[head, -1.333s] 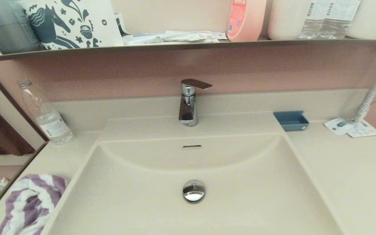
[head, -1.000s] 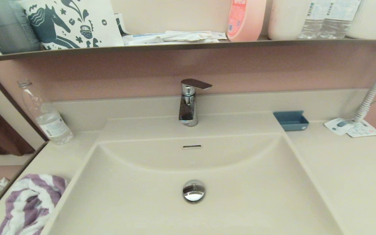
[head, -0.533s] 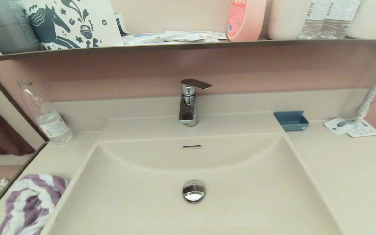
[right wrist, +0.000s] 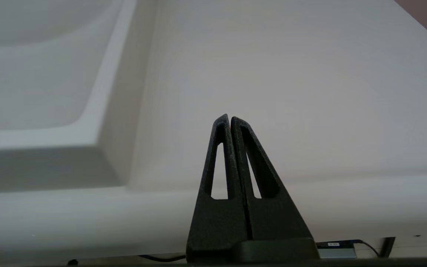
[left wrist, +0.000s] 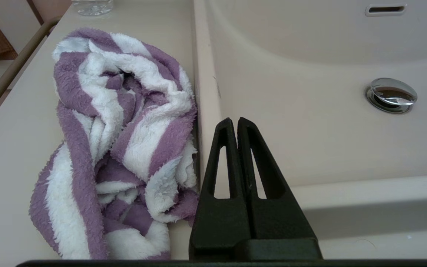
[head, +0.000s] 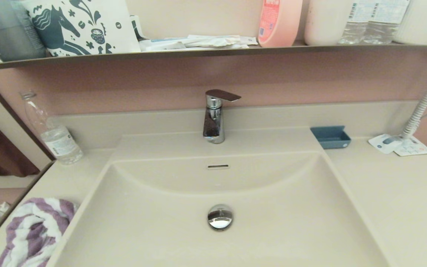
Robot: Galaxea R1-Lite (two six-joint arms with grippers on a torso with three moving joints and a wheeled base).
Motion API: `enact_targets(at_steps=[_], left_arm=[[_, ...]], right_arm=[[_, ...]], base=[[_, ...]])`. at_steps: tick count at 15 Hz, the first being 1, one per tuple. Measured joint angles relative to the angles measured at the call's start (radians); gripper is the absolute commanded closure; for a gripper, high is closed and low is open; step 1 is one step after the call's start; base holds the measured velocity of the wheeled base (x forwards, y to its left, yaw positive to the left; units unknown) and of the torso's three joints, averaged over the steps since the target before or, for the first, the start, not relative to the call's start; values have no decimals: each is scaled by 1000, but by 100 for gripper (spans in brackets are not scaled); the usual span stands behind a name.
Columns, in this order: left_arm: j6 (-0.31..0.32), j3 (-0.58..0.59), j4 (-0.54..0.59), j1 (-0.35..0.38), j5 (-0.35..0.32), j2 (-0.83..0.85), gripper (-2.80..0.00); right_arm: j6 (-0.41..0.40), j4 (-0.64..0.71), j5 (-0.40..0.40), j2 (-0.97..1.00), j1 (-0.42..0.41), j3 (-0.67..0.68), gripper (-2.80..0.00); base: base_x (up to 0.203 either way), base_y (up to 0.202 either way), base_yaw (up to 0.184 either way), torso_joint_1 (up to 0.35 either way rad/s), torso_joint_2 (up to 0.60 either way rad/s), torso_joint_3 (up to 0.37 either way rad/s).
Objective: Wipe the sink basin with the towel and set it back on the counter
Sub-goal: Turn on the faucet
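Note:
The purple-and-white striped towel (head: 32, 231) (left wrist: 117, 141) lies bunched on the counter (head: 395, 200) left of the sink basin (head: 272, 222), against the basin's left rim. A chrome drain plug (head: 220, 217) sits in the basin floor, with the overflow slot (head: 218, 167) on the curved back wall. My left gripper (left wrist: 234, 120) is shut and empty, hovering at the front edge beside the towel, over the basin rim. My right gripper (right wrist: 229, 118) is shut and empty, low at the front edge of the right counter (right wrist: 291, 92). Neither arm shows in the head view.
A chrome faucet (head: 215, 116) stands behind the basin. A clear water bottle (head: 52, 131) is at the back left, a small blue tray (head: 331, 136) and a paper card (head: 399, 145) at the back right. The shelf (head: 213, 52) above carries a horse-print bag (head: 82, 26) and bottles.

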Motion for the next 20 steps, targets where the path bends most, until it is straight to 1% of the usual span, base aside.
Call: enact_targets(at_steps=[3,6,9,12,13,14,16,18,20], left_arm=[[0,0,0,0,0,0,0],[0,0,0,0,0,0,0],[0,0,0,0,0,0,0],[1,0,0,0,0,0,0],[0,0,0,0,-1,0,0],[0,0,0,0,0,0,0],[0,0,0,0,-1,0,0],[0,0,0,0,0,0,0],[0,0,0,0,0,0,0]], right_arm=[[-26,4,18,25,0,-29,0],[-28,-5,37,149,4,-128,0],[-37,-51,65,363,15,-277,0],[-62,-179,84,628,35,-404,0],[-60,-234,82,722,58,-435,0],[-49,-297,66,819,99,-463,0],[-9,-425,-4,1018,229,-522,0],[25,-567,-120,1231,377,-613,0],[27,-692,-237,1428,502,-728,0]], base=[[0,0,0,0,0,0],[0,0,0,0,0,0],[0,0,0,0,0,0],[0,0,0,0,0,0],[0,0,0,0,0,0],[0,0,0,0,0,0],[0,0,0,0,0,0],[0,0,0,0,0,0],[0,0,0,0,0,0]])
